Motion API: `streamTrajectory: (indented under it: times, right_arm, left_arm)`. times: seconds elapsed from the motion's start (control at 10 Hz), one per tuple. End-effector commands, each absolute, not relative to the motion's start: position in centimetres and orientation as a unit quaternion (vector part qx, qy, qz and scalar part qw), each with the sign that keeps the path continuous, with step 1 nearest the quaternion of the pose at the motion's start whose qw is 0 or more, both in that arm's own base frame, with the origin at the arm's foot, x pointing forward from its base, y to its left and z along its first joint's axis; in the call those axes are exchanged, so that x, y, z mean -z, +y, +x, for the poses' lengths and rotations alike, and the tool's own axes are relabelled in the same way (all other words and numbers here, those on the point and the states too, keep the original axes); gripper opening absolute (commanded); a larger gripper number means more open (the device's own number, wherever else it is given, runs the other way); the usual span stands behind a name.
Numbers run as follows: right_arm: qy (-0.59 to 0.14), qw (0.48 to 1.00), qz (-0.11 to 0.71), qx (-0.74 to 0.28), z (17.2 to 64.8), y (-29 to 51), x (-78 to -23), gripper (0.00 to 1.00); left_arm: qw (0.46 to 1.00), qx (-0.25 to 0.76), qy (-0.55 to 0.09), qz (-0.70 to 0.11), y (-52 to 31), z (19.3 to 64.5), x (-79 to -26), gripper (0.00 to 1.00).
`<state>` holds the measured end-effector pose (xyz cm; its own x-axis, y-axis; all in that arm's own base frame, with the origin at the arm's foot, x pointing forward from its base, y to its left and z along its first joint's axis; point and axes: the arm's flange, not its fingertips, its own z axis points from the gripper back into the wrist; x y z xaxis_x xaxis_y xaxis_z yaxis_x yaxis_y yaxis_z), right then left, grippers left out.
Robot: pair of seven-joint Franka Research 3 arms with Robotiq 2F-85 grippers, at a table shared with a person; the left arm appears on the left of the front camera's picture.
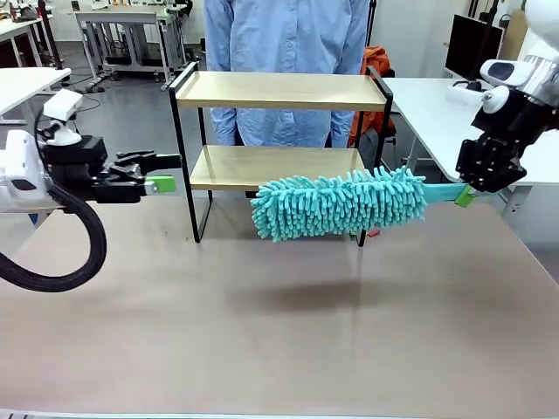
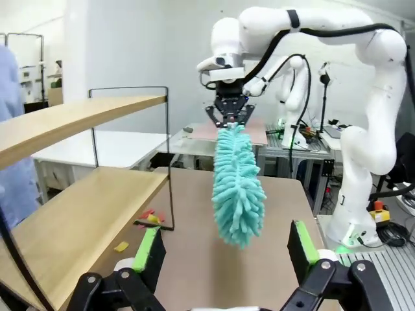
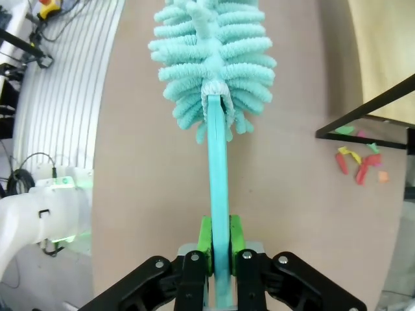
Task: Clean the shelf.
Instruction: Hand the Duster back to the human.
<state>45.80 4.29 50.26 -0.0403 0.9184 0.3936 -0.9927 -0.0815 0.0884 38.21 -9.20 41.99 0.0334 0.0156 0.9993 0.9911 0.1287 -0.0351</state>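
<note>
The right gripper (image 3: 219, 249) clamps the teal fluffy microfibre duster (image 1: 339, 203) in front of the two-tier wooden shelf in black wire frame (image 1: 279, 92); left gripper (image 2: 224, 249) spread wide – coloured scraps (image 3: 358, 163) remain beside its foot, so cleaning seems unfinished

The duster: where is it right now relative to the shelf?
In the front view the teal duster hangs level above the table, just in front of the shelf and its lower board, right of centre. The right pincer is shut on its handle.
</note>
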Motion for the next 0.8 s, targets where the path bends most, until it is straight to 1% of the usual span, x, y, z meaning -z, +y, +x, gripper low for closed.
streamTrajectory:
  times: [0.0, 0.1, 0.4, 0.7]
  right_arm:
    - [-0.156, 0.654, 0.196, -0.714, 46.1, 3.8, -49.9, 0.13]
    - [-0.105, 0.67, 0.178, -0.714, 45.8, 4.3, -50.3, 0.13]
    - [-0.105, 0.67, 0.178, -0.714, 45.8, 4.3, -50.3, 0.13]
    - [-0.105, 0.67, 0.178, -0.714, 45.8, 4.3, -50.3, 0.13]
  left_arm:
    - [0.521, 0.468, -0.547, -0.458, -12.0, 35.4, -39.9, 1.0]
    - [0.515, 0.471, -0.552, -0.457, -13.0, 35.4, -39.2, 1.0]
    - [0.503, 0.496, -0.562, -0.43, -16.1, 35.9, -37.8, 1.0]
    - [0.504, 0.502, -0.546, -0.443, -18.3, 36.6, -36.9, 1.0]
